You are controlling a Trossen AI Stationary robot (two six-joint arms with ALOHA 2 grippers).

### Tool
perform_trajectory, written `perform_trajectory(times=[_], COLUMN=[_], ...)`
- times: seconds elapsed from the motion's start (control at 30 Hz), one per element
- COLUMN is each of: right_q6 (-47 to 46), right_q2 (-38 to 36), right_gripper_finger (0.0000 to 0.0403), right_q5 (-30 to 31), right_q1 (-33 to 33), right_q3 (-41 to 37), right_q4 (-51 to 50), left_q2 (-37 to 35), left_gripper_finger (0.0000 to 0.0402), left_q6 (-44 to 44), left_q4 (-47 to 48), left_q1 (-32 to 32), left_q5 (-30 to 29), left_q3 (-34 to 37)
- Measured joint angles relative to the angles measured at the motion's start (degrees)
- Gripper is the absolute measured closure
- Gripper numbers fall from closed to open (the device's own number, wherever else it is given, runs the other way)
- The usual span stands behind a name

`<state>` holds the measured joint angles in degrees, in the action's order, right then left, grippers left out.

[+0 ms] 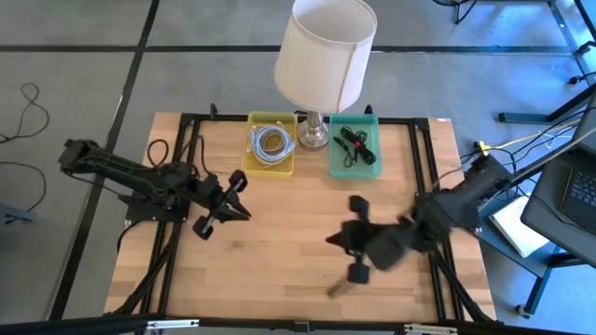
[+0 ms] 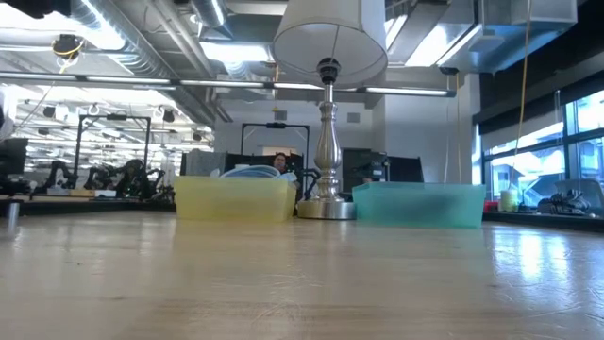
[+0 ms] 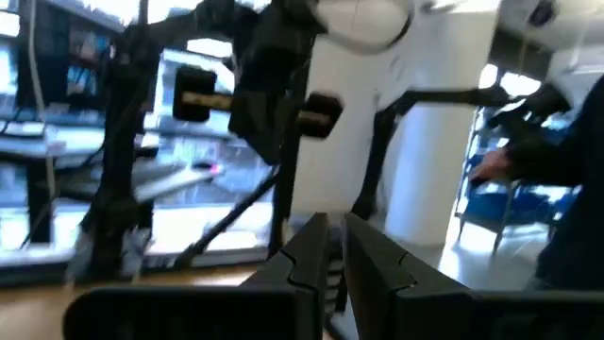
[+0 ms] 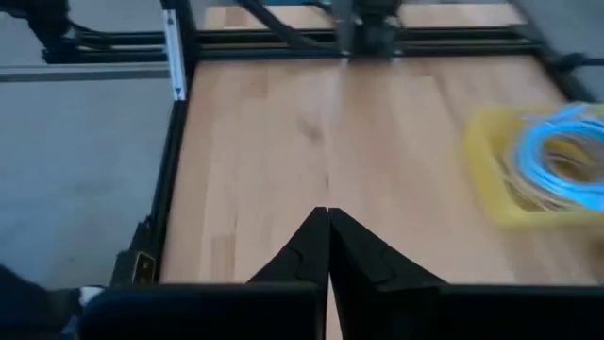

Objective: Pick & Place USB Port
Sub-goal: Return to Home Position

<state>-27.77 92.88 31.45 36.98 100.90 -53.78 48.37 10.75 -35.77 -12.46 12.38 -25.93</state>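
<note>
Wood table (image 1: 279,261) | cables (image 1: 270,141) in yellow bin (image 1: 270,172) | right gripper (image 4: 327,212) fingers together

- No word, number or brand can be read in any of the views.
- The yellow bin (image 2: 234,200), the teal bin (image 2: 420,205), the lamp (image 1: 324,51) and the tabletop (image 1: 279,251) show plain surfaces.
- Yellowish tags (image 3: 203,94) on a dark arm part in the left wrist view may carry lettering, but they are too blurred to read.
- A small yellow mark (image 4: 142,269) on the black frame in the right wrist view is likewise illegible.
</note>
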Motion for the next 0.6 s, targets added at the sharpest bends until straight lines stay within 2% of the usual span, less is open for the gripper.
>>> perform_trajectory(times=[0.1,0.23,0.33,0.47,0.6], right_q6=[3.91,7.22,10.27,16.13,17.96], right_q2=[-2.23,-7.45,-12.77,-20.69,-28.34], right_gripper_finger=[0.039,0.0364,0.035,0.0342,0.034], right_q5=[-8.32,-14.88,-16.1,-17.17,-17.77], right_q1=[-4.6,-9.77,-13.27,-16.72,-18.53], right_q3=[-8.99,-23.89,-34.73,-48.54,-61.37], right_q4=[10.45,24.03,35.1,51.36,63.1], left_q2=[-0.18,-1.15,-2.18,-3.96,-4.66], left_gripper_finger=[0.0364,0.0356,0.0354,0.0354,0.0354], left_q6=[-0.15,-1.65,-3.32,-3.75,-8.18], left_q4=[3.87,7.46,12.18,24.21,33.07], left_q1=[2.18,5.46,9.07,14.46,18.55], left_q5=[1.71,4.41,6.69,9.5,9.78], left_q3=[0.0,-0.04,-0.09,-0.04,0.09])
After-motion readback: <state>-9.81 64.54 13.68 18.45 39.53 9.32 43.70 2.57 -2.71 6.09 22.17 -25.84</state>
